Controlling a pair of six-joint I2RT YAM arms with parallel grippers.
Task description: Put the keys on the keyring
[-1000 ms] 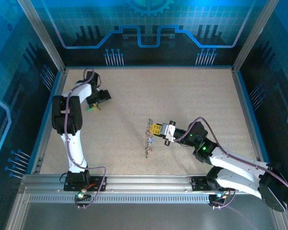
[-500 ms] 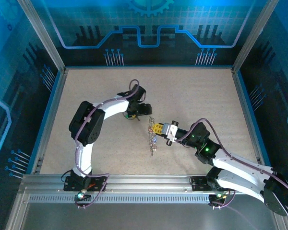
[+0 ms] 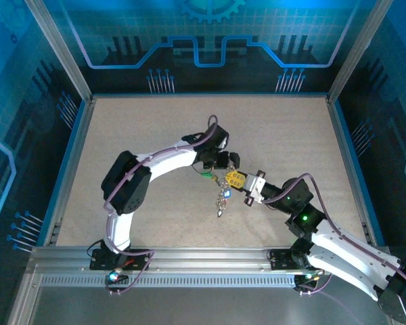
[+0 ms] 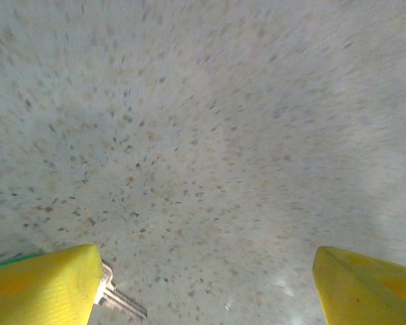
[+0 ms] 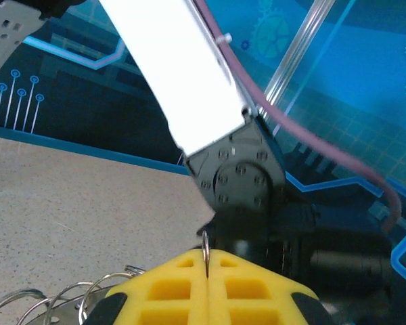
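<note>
Keyring point(image 5: 205, 252) pinched in right gripper point(image 3: 235, 179); left gripper point(image 4: 206, 284) spread wide, key point(image 4: 118, 299) beside one pad. Regrip advised before threading.

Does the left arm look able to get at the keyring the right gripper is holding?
Likely yes. The left gripper sits right beside the keyring, which the right gripper pinches shut on the wire; nothing lies between them.

Keyring point(image 3: 224, 188): thin silvery ring, tagged keys point(image 3: 221, 203) dangling, pinched in my right claw point(image 3: 232, 178). Green-tagged key point(image 4: 118, 298): beside my left fingertip point(image 4: 44, 284).
</note>
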